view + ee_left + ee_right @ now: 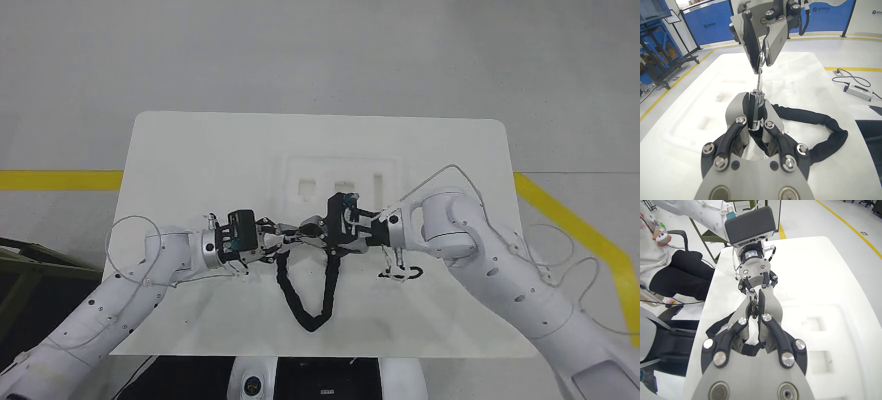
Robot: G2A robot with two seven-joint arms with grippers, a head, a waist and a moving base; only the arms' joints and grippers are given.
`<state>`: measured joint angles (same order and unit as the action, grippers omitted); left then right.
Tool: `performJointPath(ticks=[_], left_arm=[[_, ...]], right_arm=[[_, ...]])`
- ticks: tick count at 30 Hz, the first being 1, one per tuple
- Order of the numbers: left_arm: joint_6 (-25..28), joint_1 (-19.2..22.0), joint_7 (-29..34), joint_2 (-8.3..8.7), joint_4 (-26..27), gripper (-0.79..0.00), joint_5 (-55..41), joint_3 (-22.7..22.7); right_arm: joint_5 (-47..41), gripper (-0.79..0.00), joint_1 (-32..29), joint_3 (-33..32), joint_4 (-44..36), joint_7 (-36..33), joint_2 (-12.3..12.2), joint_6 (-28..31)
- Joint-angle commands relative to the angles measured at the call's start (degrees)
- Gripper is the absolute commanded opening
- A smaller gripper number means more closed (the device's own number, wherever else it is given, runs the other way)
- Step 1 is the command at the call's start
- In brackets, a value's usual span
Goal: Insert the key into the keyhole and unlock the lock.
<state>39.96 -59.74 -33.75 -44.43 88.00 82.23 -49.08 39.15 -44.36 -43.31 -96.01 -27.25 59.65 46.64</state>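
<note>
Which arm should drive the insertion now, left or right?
Right. The right gripper pinches the key, tip at the chrome end of the lock; the left gripper clamps the lock and likely just braces.

Left wrist view: two blue panels point(715, 28) and one white panel at the back of the room each carry a dark logo with one word of brand print; not transcribed. Sign point(674, 18) on a stand near them: print too small to read.

Right wrist view: white label point(751, 255) on the far arm's black wrist housing point(761, 251), several small lines, illegible.

Top view: nothing legible. No numbers can be read in any view.
</note>
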Motion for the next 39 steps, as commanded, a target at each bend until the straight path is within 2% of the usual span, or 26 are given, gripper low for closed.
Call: performJointPath(ticks=[1, 8, 9, 10, 12, 13, 14, 19, 27, 33, 39], left_arm=[[-1.04, -1.36, 0.87, 0.32, 1.22, -0.785, -0.01, -1.26], [-2.99, -5.26, 3.65, 1.15, 4.83, -0.785, -0.06, -5.11], [-3.06, -5.63, 3.94, 1.23, 5.11, -0.785, -0.08, -5.61], [-3.16, -5.98, 4.29, 1.30, 5.44, -0.785, 0.03, -6.06], [-3.83, -6.65, 5.12, 1.42, 6.08, -0.785, 0.40, -6.99], [-3.99, -7.04, 5.34, 1.47, 6.50, -0.785, 0.49, -7.37], [-3.81, -7.41, 5.34, 1.51, 6.81, -0.785, 0.36, -7.71], [-2.35, -8.39, 5.50, 1.66, 6.65, -0.785, 0.08, -9.36], [0.53, -10.07, 6.12, 2.17, 5.34, -0.785, 0.28, -12.74], [3.36, -14.45, 5.74, 3.33, 4.24, -0.785, -0.23, -17.34], [3.54, -19.13, 5.35, 4.36, 2.55, -0.785, -1.54, -22.84]], right_arm=[[-2.59, -0.785, -0.31, 0.00, -0.26, -1.19, 0.04, -1.42], [-6.90, -0.785, -1.77, -0.17, -3.09, -5.32, 0.16, -7.85], [-7.10, -0.745, -1.85, -0.15, -3.47, -5.86, 0.19, -8.32], [-7.34, -0.560, -1.90, -0.13, -3.74, -6.41, 0.22, -8.73], [-7.81, -0.459, -1.94, -0.22, -4.11, -7.37, 0.29, -9.94], [-8.05, -0.357, -1.99, -0.26, -4.33, -7.65, 0.33, -10.35], [-8.32, 0.000, -2.04, -0.33, -4.47, -7.75, 0.38, -10.54], [-7.94, 0.000, -2.18, -1.30, -4.62, -6.79, 0.46, -9.73], [-3.05, 0.000, -4.94, -5.58, -4.73, -0.42, -0.17, -7.12], [-0.53, 0.000, -8.32, -8.98, -3.42, 5.59, -0.69, -5.54], [1.67, 0.000, -10.66, -11.59, -2.25, 8.51, -0.94, -7.61]])
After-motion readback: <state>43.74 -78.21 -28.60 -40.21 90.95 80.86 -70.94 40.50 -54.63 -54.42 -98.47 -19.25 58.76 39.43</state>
